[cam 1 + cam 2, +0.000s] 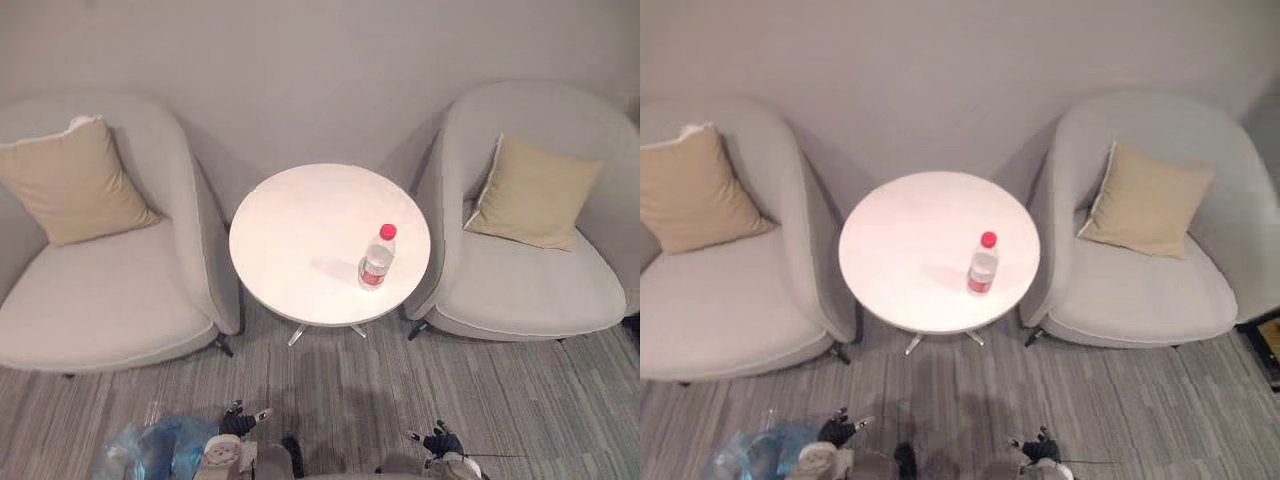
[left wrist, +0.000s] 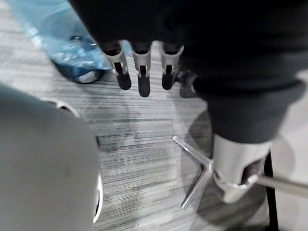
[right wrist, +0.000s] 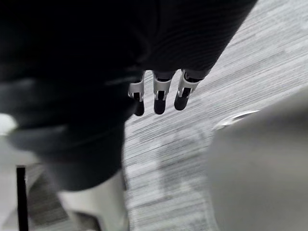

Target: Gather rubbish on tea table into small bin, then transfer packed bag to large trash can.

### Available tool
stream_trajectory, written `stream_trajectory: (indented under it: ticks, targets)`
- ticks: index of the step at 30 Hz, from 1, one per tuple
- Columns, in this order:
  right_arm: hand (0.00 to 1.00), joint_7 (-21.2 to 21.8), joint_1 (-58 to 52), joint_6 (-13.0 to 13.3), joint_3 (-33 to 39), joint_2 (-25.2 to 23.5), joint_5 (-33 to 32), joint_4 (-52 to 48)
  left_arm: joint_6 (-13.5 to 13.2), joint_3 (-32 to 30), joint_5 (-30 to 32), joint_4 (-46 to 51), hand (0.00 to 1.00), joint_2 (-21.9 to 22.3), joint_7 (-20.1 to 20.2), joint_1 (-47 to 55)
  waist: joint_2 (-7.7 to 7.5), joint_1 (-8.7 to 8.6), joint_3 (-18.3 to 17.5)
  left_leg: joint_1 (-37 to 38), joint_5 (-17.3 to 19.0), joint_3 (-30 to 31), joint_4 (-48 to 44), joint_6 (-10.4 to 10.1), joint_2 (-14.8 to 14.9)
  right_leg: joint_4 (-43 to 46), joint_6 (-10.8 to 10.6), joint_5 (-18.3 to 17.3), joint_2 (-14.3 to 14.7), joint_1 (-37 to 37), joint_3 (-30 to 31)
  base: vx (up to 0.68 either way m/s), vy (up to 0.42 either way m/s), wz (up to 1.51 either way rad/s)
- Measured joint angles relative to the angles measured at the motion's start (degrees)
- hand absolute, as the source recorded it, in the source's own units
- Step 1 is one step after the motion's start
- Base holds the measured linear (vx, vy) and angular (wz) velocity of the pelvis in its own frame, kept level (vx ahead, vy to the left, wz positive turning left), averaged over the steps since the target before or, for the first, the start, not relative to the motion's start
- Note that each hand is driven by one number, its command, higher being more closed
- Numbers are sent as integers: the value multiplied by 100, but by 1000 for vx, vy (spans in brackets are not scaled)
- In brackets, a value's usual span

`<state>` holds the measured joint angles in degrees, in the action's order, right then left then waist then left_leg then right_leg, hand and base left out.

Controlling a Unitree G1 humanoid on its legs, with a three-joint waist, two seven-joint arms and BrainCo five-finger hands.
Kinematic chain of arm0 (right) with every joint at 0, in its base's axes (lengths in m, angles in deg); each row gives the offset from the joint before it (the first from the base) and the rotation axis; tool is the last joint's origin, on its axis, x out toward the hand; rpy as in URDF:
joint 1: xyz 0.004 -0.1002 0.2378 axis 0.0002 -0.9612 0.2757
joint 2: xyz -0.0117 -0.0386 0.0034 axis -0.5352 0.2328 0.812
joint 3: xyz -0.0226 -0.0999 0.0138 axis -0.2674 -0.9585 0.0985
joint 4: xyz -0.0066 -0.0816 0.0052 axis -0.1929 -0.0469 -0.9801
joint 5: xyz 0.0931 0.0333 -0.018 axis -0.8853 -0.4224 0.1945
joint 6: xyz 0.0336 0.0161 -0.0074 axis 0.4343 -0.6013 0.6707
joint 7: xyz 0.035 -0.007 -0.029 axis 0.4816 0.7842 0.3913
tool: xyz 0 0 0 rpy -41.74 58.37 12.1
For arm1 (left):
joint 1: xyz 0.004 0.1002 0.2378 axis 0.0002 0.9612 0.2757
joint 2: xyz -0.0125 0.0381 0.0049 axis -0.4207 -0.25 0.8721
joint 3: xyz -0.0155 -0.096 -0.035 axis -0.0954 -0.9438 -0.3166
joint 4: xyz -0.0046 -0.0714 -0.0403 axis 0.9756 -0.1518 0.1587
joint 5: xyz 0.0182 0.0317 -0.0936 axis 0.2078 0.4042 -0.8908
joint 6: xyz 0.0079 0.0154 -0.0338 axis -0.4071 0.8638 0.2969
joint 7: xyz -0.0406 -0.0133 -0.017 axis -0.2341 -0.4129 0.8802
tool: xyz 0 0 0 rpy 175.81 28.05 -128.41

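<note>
**Inspector:** Left hand, condition?

**Robot:** My left hand [image 2: 143, 72] hangs low over the carpet [image 2: 144, 130]. Its fingers are straight and hold nothing. A blue bag [image 2: 72, 43] lies on the carpet just past the fingertips, and I do not grip it.

**Inspector:** Right hand?

**Robot:** My right hand [image 3: 161, 94] also hangs over bare carpet. Its fingers are extended, touching nothing and carrying nothing.

**Inspector:** Location of the rubbish?

**Robot:** One bottle [image 1: 377, 258] with a red cap stands upright on the round white table [image 1: 290, 230], towards its right side, well apart from both hands. The table sits between two grey armchairs, one on the left [image 1: 110, 300] and one on the right [image 1: 540, 290], each with a beige cushion.
</note>
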<state>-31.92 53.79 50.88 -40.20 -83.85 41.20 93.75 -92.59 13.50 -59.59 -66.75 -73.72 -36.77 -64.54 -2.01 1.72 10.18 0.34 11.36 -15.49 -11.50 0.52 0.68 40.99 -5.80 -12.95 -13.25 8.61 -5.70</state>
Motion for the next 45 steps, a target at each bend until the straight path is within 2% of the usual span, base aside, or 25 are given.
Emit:
stream_trajectory:
  ticks: [2,4,5,6,7,8,9,12,16,20,27,32,38,45]
  targets:
    - [0,25,86,-107,275,-20,96,399,8,-1,-32,-21,0,9,-6,8,26,-72,-3,27,12,204,-130,13,58,-180,53,-309,165,72,9,217,-55,64]
    - [0,-16,177,-216,600,-48,2,626,6,-4,-65,-28,0,23,-19,5,126,-104,49,119,28,386,-166,-25,225,-708,119,-398,483,245,177,239,-125,47]
    - [0,-30,182,-212,596,-36,24,578,12,-9,-65,-47,0,26,-24,17,146,-133,64,156,18,479,-166,-91,280,-1120,145,-293,625,285,299,280,-180,47]
    - [0,-59,128,-209,594,-53,97,606,5,-11,-61,-45,0,15,-23,41,31,-135,-6,182,25,579,-167,-169,227,-1852,178,285,630,183,380,276,-209,50]
    - [0,-57,94,-218,598,-76,89,661,-6,-29,-54,-55,0,-23,-21,28,-120,-119,-63,214,89,688,-168,-283,137,-2106,156,595,565,180,416,250,-198,41]
    - [0,-67,179,-274,640,-12,107,741,4,-113,-47,-106,0,86,-49,8,102,-114,-88,275,142,802,-139,-404,313,-2052,213,595,705,98,304,250,-205,27]
    - [0,-65,153,-279,646,50,106,761,-10,-129,-22,-154,0,169,-51,32,213,-98,-148,284,119,835,-76,-445,420,-2210,220,592,806,15,275,239,-184,13]
    - [0,-71,156,-302,653,133,102,769,5,-133,3,-288,0,265,-50,39,415,-94,-193,432,26,874,177,-569,603,-2569,307,648,1024,-218,161,164,-134,3]
    - [0,-70,148,-316,643,193,94,842,3,-129,61,-332,0,256,-43,29,395,-114,-207,596,-91,1047,329,-573,598,-2994,372,710,1045,-616,37,69,-47,16]
    - [0,-71,146,-323,398,202,111,619,1,-122,102,-370,0,214,-32,18,347,-98,-249,557,-100,1144,349,-565,534,-3507,316,1018,1035,-810,4,-9,52,10]
    - [0,-231,-382,-235,86,288,711,-1857,1,4,219,-356,0,150,-23,21,271,-109,-289,464,-169,1155,486,-498,394,-4158,265,1521,951,-914,66,-78,49,-4]
    - [0,-269,-641,-93,85,294,1210,-2756,-1,131,300,-264,0,139,-14,62,240,-117,-334,475,-233,1172,615,-512,382,-4540,268,1780,953,-1078,64,-103,-9,-1]
    - [0,-286,-888,-33,83,317,1477,-3386,-13,224,399,-252,0,124,2,87,230,-143,-346,480,-312,1247,733,-556,391,-4606,258,1833,967,-1078,31,-53,-20,3]
    - [0,-352,-767,39,-187,407,1695,-3617,-32,292,480,-249,0,94,70,88,204,-140,-379,494,-334,1329,736,-551,384,-4605,278,1852,963,-1094,-15,16,7,6]
